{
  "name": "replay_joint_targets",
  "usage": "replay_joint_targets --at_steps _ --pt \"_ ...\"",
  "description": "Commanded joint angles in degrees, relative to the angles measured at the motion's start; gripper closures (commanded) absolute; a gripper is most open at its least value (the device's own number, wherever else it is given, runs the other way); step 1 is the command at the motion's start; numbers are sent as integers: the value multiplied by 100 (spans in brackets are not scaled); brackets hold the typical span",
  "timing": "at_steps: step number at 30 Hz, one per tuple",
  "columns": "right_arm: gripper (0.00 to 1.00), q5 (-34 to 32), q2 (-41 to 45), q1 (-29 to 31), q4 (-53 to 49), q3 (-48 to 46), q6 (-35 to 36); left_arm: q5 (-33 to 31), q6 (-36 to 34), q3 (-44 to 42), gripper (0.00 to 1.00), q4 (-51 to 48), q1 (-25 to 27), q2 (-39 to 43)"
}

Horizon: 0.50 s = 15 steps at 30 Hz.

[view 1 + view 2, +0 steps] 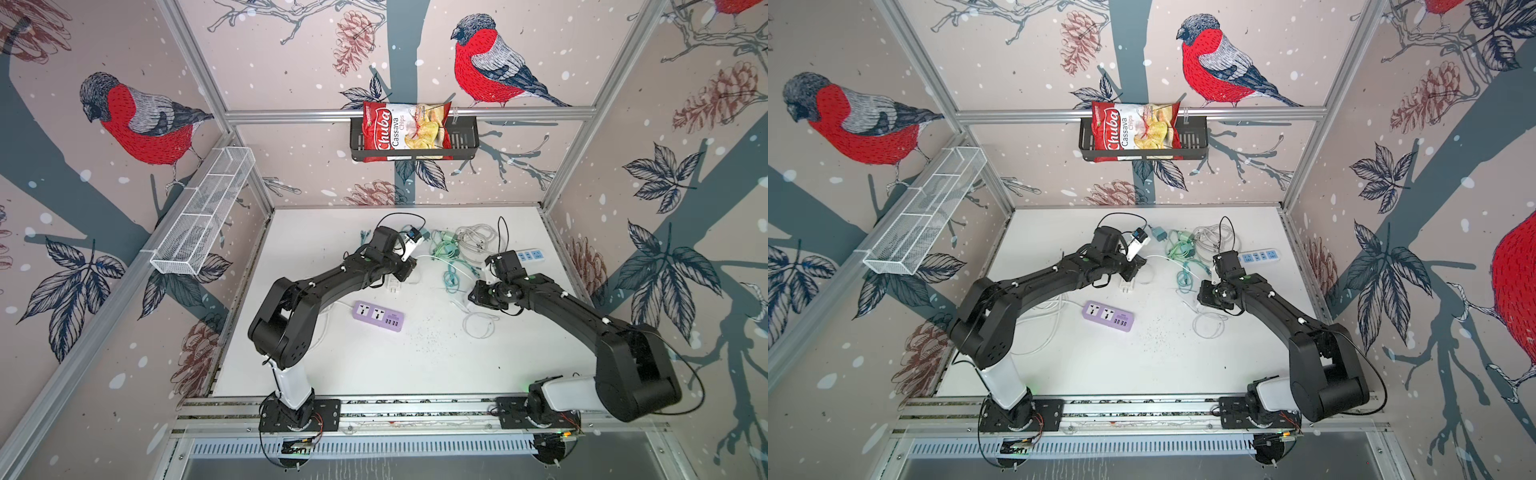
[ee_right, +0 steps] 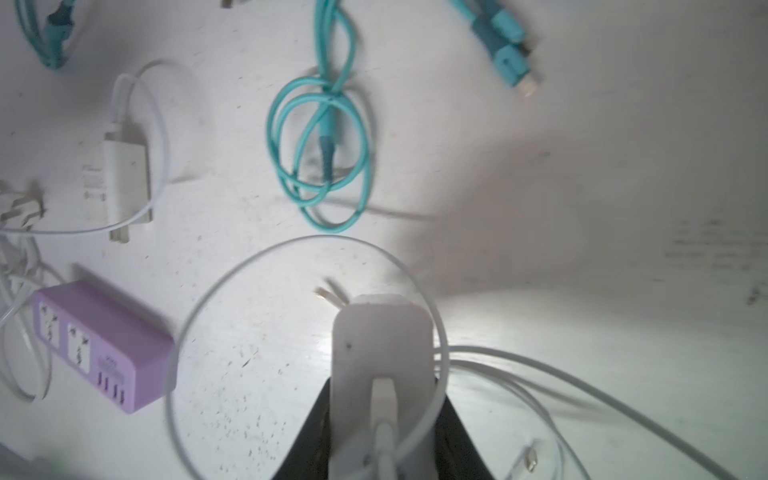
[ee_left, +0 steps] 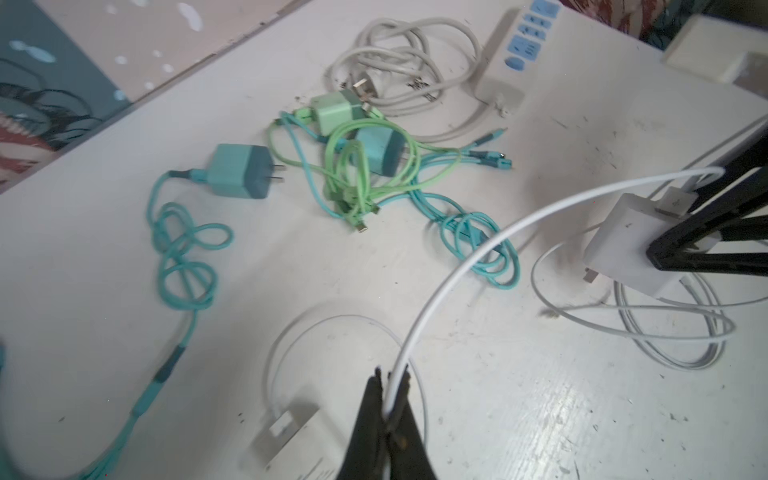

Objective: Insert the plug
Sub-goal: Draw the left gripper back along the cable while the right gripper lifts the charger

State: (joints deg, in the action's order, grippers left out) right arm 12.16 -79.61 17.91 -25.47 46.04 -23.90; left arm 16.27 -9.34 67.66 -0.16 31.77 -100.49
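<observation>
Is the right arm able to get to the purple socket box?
Probably yes: only bare table and a thin white cable loop lie before the purple socket box, though the right end effector holds the white charger.

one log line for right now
left gripper: shut on white cable | right gripper: shut on white charger | purple power strip: empty

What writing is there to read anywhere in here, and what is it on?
"Chuba": on the chip bag in the black basket.
"Cassava Chips": same bag.
Small print on the loose white charger and the purple power strip: too blurred to read.
</observation>
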Motion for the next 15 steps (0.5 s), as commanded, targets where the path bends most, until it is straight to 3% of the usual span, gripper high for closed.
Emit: replay_joint_targets --at_steps 1,5,11,15 --pt "87 -415 -30 -210 -64 27 39 -479 309 -86 100 275 -183 204" --pt "87 -448 167 -480 -93 -33 -1 -1208 426 -190 100 211 -420 271" --pt "87 -588 401 -908 -148 -125 -98 -1324 1139 -186 100 143 -1058 188" --pt "87 -749 408 -1120 -179 -122 -148 -1736 1108 1 100 -104 -1103 72"
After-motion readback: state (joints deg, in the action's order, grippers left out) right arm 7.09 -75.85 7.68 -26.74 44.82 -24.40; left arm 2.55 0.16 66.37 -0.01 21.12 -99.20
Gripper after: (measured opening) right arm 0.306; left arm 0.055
